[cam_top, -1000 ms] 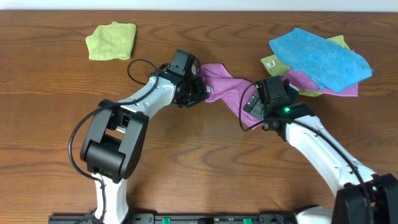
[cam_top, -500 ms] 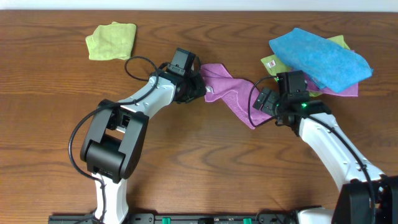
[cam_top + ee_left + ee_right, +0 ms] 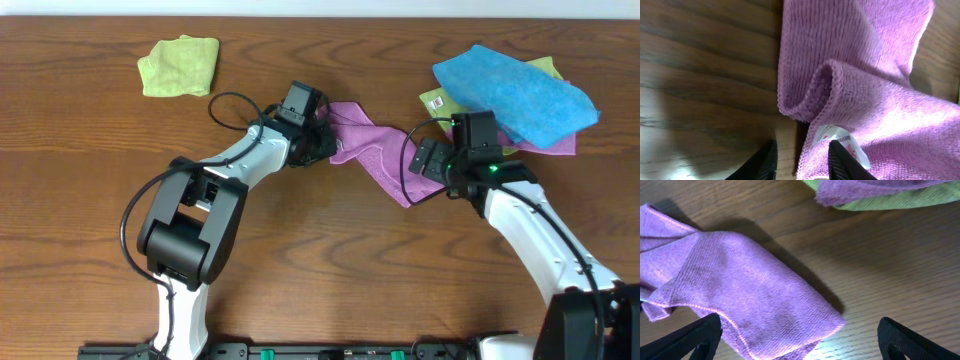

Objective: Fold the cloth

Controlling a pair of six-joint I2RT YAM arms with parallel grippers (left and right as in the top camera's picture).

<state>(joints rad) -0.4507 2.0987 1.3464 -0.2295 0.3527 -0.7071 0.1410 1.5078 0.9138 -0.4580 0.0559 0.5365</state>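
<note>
A crumpled purple cloth lies mid-table between both arms. My left gripper is at its left end. In the left wrist view the gripper is open, with the cloth edge and its white label between the fingers. Bare wood shows between the left finger and the cloth. My right gripper hovers at the cloth's right end. In the right wrist view it is wide open, with the cloth's folded corner below it, untouched.
A pile of cloths sits at the back right, a blue one on top of green and purple ones. A yellow-green cloth lies at the back left. Cables loop beside both wrists.
My right gripper has moved right and back, still over the cloth's right end. My left gripper has shifted slightly back at the cloth's left end.
</note>
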